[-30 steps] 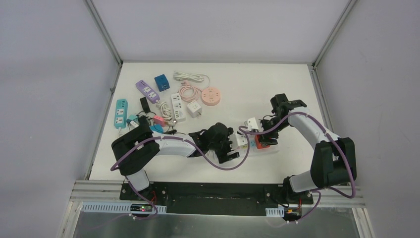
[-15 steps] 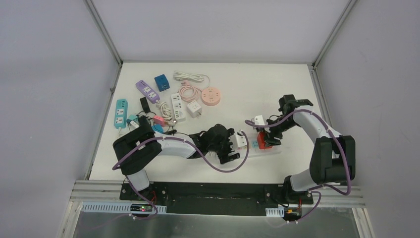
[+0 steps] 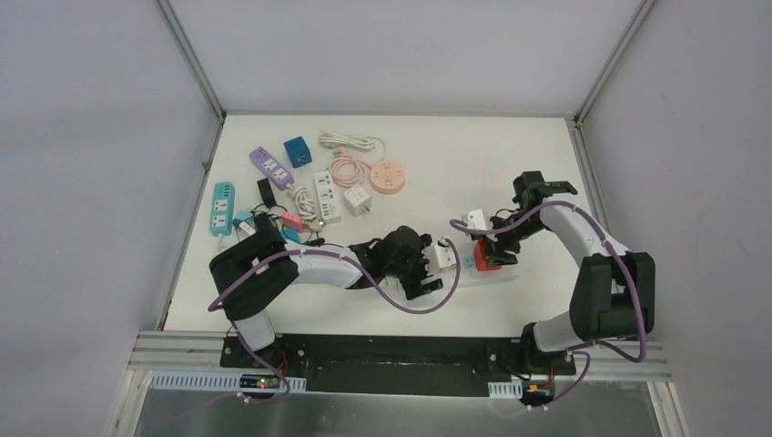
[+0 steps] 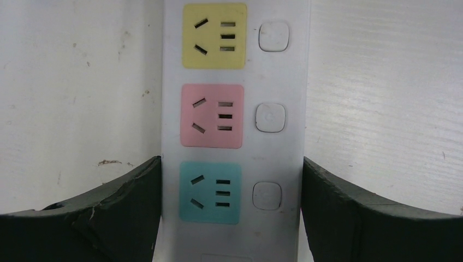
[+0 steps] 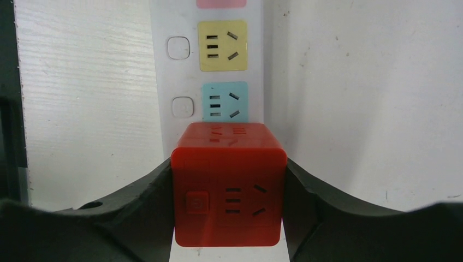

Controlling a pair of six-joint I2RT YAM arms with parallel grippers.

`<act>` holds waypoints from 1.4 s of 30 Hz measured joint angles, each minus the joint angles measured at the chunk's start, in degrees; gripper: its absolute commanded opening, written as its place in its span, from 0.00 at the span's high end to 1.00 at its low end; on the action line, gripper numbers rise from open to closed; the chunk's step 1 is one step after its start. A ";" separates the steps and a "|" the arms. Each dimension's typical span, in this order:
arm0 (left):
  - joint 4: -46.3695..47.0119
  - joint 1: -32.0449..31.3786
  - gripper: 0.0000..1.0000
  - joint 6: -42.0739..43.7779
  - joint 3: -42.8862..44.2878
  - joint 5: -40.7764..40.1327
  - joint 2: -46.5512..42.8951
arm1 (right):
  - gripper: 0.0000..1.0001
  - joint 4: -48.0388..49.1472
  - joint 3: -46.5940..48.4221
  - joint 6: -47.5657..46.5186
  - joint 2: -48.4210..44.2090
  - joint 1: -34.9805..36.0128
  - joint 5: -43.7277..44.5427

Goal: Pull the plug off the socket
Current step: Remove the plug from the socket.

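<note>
A white socket strip (image 3: 460, 265) with yellow, pink and teal outlets lies on the table at centre. My left gripper (image 3: 428, 269) clamps it across its width. In the left wrist view both black fingers (image 4: 125, 215) press the sides of the strip (image 4: 235, 155) beside a teal outlet. The plug is a red cube (image 3: 487, 258) standing on the strip's right part. My right gripper (image 3: 492, 248) is shut on it. In the right wrist view the cube (image 5: 229, 191) fills the gap between the fingers, just below a teal outlet of the strip (image 5: 207, 54). Its pins are hidden.
A white camera mount with a cable sits on the right gripper. At the back left are a teal strip (image 3: 223, 208), a purple strip (image 3: 270, 167), a blue cube (image 3: 297, 150), a white strip (image 3: 327, 196) and a round pink socket (image 3: 391, 176).
The right arm has swung to the right, and the red cube and strip have shifted a little right with it. In the last half second almost nothing has moved.
</note>
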 measured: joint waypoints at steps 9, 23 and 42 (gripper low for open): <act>1.22 -0.02 1.00 -0.07 0.02 -0.31 0.76 | 1.00 -2.78 0.00 -3.85 1.01 -3.43 -3.69; -1.88 0.09 1.00 -0.39 1.18 -0.61 0.59 | 1.00 -0.33 0.00 -0.17 -0.07 -0.66 -1.25; -2.82 0.44 1.00 -0.59 2.05 -0.63 1.18 | 1.00 -0.39 1.27 1.27 0.02 4.24 2.36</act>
